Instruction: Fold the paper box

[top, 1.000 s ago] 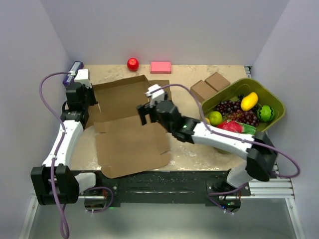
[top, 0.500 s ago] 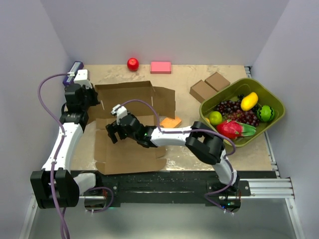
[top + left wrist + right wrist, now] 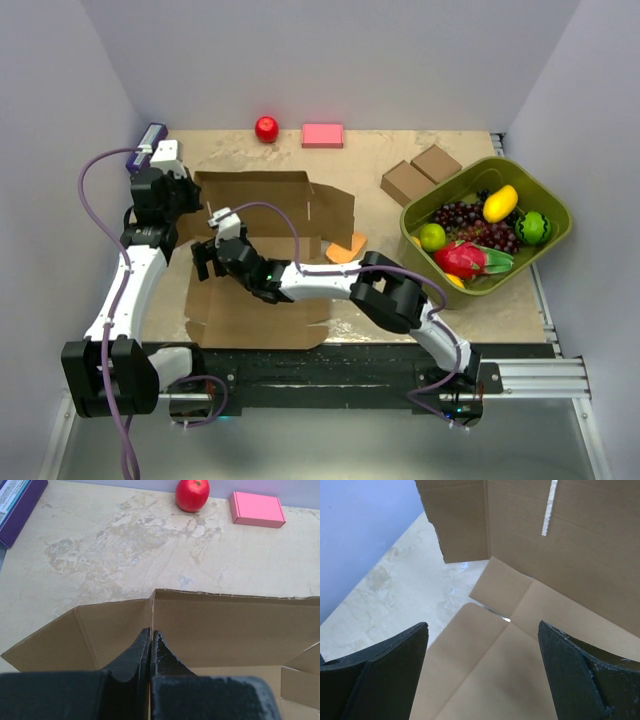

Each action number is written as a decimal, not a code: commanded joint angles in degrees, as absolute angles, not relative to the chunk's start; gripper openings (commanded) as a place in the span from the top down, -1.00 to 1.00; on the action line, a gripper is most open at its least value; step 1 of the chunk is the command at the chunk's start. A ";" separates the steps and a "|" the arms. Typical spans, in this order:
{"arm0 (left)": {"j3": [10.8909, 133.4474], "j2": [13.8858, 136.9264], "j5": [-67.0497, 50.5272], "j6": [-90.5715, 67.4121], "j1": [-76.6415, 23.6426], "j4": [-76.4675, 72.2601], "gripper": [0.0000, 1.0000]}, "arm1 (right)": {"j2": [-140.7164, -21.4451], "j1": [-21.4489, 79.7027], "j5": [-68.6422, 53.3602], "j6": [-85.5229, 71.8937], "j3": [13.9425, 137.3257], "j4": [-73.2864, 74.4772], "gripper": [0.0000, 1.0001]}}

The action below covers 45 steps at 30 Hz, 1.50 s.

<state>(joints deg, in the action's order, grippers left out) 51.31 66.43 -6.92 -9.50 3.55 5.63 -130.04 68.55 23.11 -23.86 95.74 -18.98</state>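
The paper box (image 3: 262, 308) is a large brown die-cut sheet lying left of centre, with its rear panel (image 3: 255, 190) standing up. My left gripper (image 3: 192, 208) is shut on the box at the rear-left corner. In the left wrist view its fingers (image 3: 151, 631) pinch the thin edge where two upright cardboard walls (image 3: 225, 630) meet. My right gripper (image 3: 208, 266) reaches across to the sheet's left part and hangs open. In the right wrist view its fingers (image 3: 481, 630) spread wide above a flat rounded flap (image 3: 485, 660), with nothing between them.
A red apple (image 3: 266, 128) and a pink box (image 3: 322, 135) lie at the back. A purple box (image 3: 148, 140) sits at the far left. Two small brown boxes (image 3: 422, 172) stand beside a green basket (image 3: 497, 162) of fruit on the right. An orange piece (image 3: 345, 248) lies by the sheet's right edge.
My right arm has swept leftward across the sheet, from its middle to its left part, staying open. The sheet shifted left, and the orange piece has come into view. The left gripper has kept its grip.
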 commanded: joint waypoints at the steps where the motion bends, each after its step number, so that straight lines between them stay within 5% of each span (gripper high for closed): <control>1: 51.77 66.09 -8.88 -11.34 3.25 3.16 1.00 | -132.71 68.82 27.68 -25.58 99.22 -21.35 -0.86; 23: 51.50 65.74 -10.81 -12.13 3.16 2.81 1.00 | -152.66 68.82 34.97 -21.71 129.19 -5.19 -0.90; 45: 51.50 65.92 -10.19 -11.78 3.08 2.99 1.00 | -140.54 65.83 35.07 -29.88 109.52 -12.92 -0.46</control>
<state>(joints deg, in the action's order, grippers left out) 50.98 66.43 -10.04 -10.98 3.22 5.39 -145.03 66.72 34.57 -26.74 111.77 -9.50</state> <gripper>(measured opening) 0.022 0.749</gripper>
